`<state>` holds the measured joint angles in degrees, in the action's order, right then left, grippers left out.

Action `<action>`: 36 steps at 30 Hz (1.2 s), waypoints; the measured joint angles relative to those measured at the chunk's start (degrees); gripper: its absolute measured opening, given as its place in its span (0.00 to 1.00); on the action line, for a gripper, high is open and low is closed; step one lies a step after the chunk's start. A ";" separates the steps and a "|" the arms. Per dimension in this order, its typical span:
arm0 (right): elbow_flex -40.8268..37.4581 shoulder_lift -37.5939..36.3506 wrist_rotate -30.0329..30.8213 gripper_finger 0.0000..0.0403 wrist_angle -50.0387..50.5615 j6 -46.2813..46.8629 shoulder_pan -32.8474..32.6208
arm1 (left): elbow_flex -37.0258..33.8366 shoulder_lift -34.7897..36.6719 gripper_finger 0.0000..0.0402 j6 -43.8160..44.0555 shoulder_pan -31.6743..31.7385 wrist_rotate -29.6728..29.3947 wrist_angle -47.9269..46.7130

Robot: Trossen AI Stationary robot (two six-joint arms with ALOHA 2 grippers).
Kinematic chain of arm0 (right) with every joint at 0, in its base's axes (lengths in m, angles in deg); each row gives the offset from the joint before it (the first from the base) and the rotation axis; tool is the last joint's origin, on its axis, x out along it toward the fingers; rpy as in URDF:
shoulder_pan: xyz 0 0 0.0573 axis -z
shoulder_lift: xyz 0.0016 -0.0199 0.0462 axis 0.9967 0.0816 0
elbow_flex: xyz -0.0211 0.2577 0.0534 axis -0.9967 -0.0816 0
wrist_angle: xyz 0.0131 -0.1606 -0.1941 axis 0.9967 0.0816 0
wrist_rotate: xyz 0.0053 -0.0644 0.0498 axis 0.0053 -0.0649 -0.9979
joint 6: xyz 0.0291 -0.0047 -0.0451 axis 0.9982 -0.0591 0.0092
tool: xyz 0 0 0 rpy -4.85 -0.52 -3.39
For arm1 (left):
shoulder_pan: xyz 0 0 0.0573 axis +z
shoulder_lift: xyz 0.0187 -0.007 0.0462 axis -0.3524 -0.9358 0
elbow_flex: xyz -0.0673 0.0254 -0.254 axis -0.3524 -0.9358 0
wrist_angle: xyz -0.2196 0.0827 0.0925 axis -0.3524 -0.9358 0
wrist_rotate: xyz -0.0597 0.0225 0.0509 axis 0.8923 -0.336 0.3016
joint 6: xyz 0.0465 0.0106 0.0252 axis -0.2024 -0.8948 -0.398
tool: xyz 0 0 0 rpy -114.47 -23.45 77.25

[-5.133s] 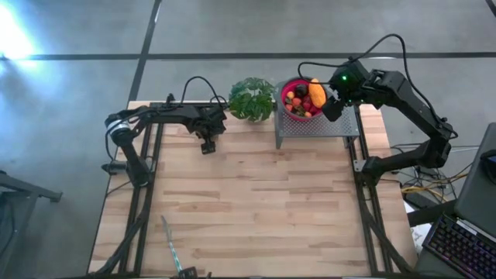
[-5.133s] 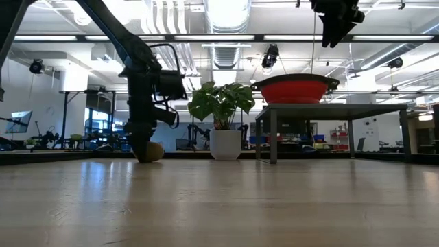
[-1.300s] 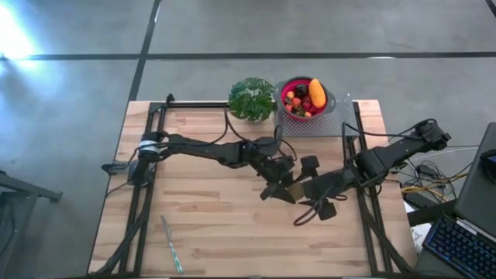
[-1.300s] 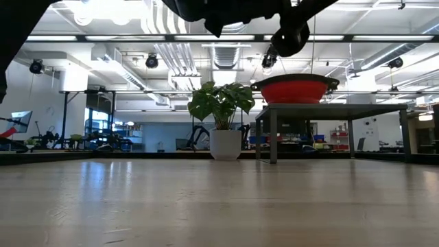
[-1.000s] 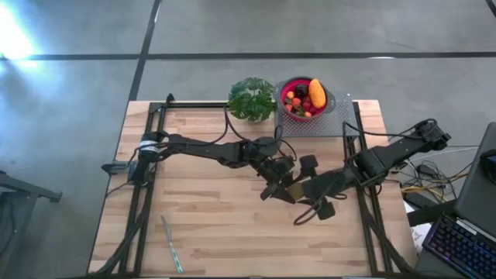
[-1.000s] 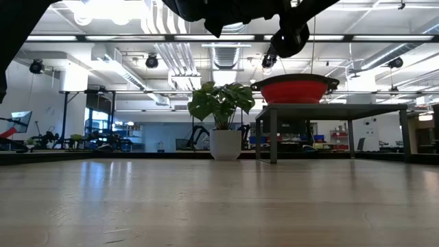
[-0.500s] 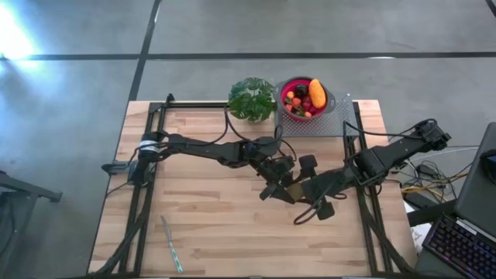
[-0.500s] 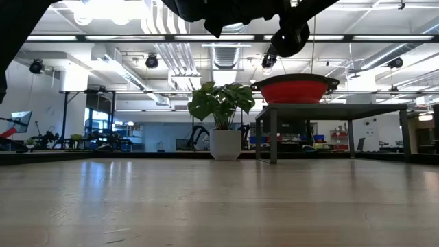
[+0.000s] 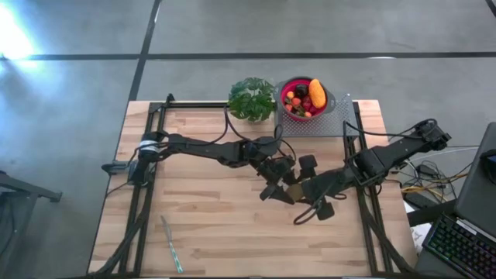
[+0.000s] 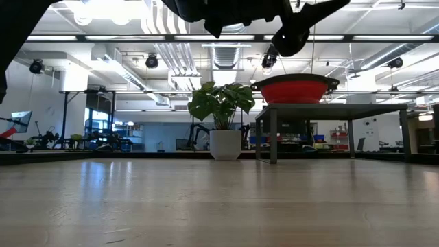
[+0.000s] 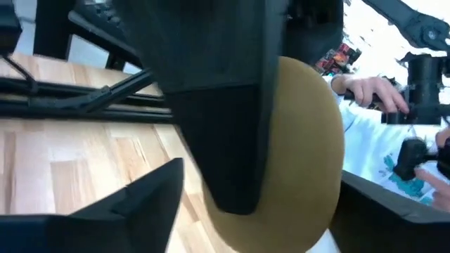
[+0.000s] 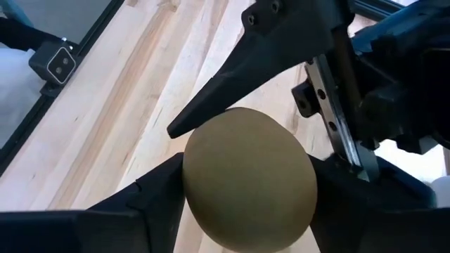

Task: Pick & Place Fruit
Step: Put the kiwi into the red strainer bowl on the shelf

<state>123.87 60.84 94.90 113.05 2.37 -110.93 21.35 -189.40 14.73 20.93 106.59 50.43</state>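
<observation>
Right gripper (image 12: 246, 204) clamped on olive-brown kiwi (image 12: 246, 181) above mid-table, left gripper (image 11: 242, 211) meeting it, fingers parted around same kiwi, remaining fruit (image 9: 304, 97) in red bowl (image 9: 321, 105) on raised mesh stand (image 9: 341, 124), leafy plant (image 9: 251, 98) beside bowl

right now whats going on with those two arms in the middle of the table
The two arms meet above mid-table in a handover. An olive-brown kiwi sits between the right gripper's jaws, while the left gripper is also at the fruit. The right gripper bears it. The other fruit fills the red bowl on the raised metal stand at the far edge.
</observation>
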 joint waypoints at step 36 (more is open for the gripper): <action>13.62 -0.13 5.48 0.57 19.28 -2.65 24.28 | -20.52 17.42 0.90 -7.75 -2.12 -30.12 -7.09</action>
<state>137.50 60.71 100.38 132.33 -0.28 -86.66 0.83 -171.98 6.98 18.81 76.48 43.34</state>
